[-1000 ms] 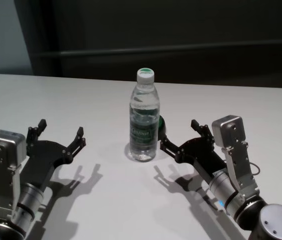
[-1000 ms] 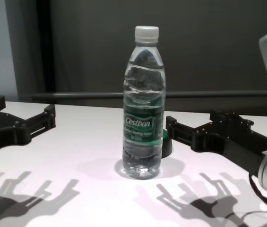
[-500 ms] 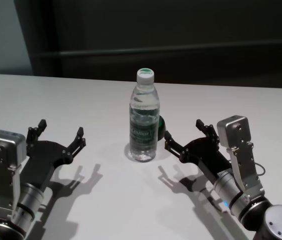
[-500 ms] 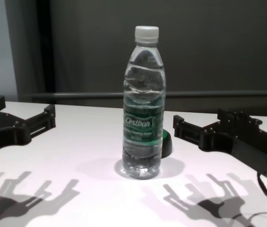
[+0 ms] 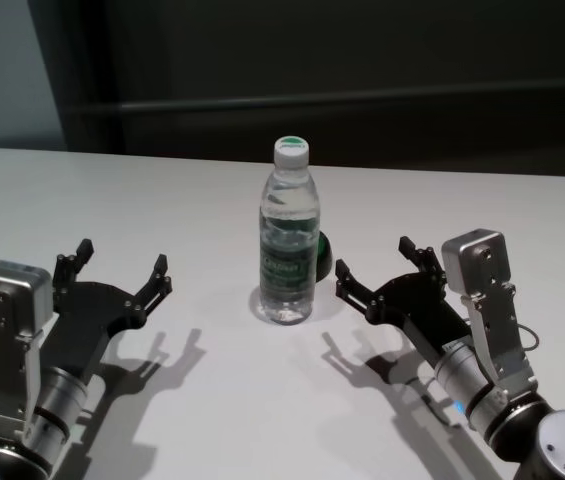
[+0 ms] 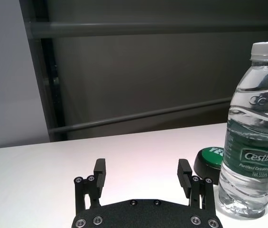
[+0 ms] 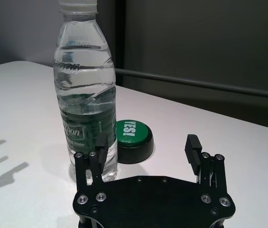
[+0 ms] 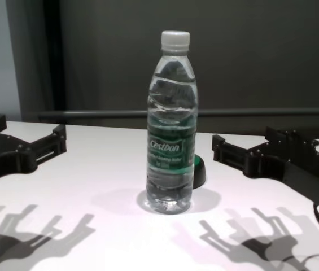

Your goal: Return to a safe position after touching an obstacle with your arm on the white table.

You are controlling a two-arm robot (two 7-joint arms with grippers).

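The clear water bottle (image 5: 288, 240) with a white cap and green "Cestbon" label stands upright in the middle of the white table (image 5: 162, 200). My right gripper (image 5: 374, 258) is open and empty, low over the table to the right of the bottle, with a small gap between its nearer fingertip and the bottle. The right wrist view shows the bottle (image 7: 85, 95) just beyond one finger. My left gripper (image 5: 122, 255) is open and empty, parked low to the left, well apart from the bottle. The chest view shows the bottle (image 8: 171, 124) between both grippers.
A small black dome with a green top (image 5: 322, 258) sits right behind the bottle, on its right side, and shows in the right wrist view (image 7: 131, 135). A dark wall with a horizontal rail runs behind the table's far edge.
My right gripper has drawn back to the right, away from the bottle. The bottle stays upright in place. The left arm has not moved.
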